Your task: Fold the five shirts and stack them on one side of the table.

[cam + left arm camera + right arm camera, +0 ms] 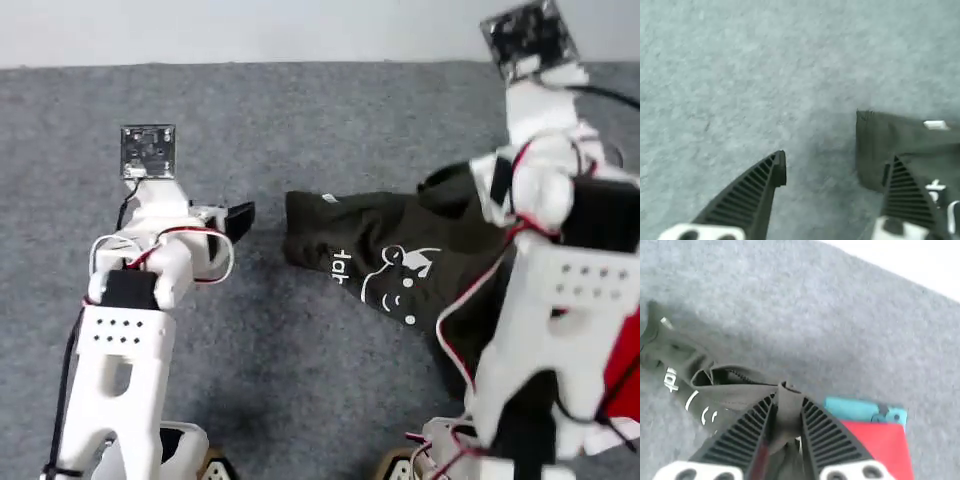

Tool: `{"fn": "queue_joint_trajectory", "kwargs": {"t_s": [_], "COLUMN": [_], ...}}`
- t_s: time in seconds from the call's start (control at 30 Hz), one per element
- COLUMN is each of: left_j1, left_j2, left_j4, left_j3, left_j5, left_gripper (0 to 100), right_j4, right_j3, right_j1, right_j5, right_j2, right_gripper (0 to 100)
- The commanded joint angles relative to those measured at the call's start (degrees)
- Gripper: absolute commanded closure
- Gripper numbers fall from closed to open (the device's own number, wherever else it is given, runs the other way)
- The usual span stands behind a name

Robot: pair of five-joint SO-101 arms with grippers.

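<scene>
— What sits closest to you?
— My right gripper (788, 400). Its black ribbed fingers (747, 432) are pinched on a raised fold of the dark green cotton shirt with the white printed drawing (725, 390), and the cloth is bunched between the pads.

— And the shirt as a whole?
— It lies crumpled on the grey felt table cover (300, 110), between my two arms. One end is drawn up toward my right arm. The other end lies flat, with a small white tag (935, 125) near its edge. It is not folded yet.

— Your other hand?
— My left gripper (838, 160) is spread wide and holds nothing. It hangs well above the felt, one finger over bare cover and the other over the shirt's free end.

— Anything already done?
— Just beside my right gripper sits a red folded shirt (875, 445), with a teal folded shirt (865, 411) showing at its far edge. I take that for the stack. Whether the teal lies under the red I cannot tell.

— So which step is this?
— I judge it the start of folding the green one, which means getting it spread out. The next move calls for my left gripper to close on the free end, so both hands can pull the cloth flat before any fold. The pull should go away from the stack, or loose cloth may drag it.
</scene>
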Motion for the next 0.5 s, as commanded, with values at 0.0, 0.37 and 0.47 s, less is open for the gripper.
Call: {"fn": "queue_joint_trajectory", "kwargs": {"t_s": [0.0, 0.37, 0.47], "left_j1": [5.5, 10.7, 10.4], "left_j2": [4.6, 42.9, 54.9], "left_j4": [-2.9, -2.5, 3.2], "left_j3": [-1.0, -31.0, -44.5], "left_j5": [2.1, -1.3, -1.4], "left_gripper": [69, 64, 63], "right_j4": [2.1, 2.1, 2.1], "right_j3": [6.8, 15.3, 16.0], "right_j1": [0.7, 0.7, 0.7], "right_j5": [0.6, 0.6, 0.6], "right_j2": [-6.9, -10.7, -10.7], "right_gripper": [99.0, 99.0, 99.0]}}
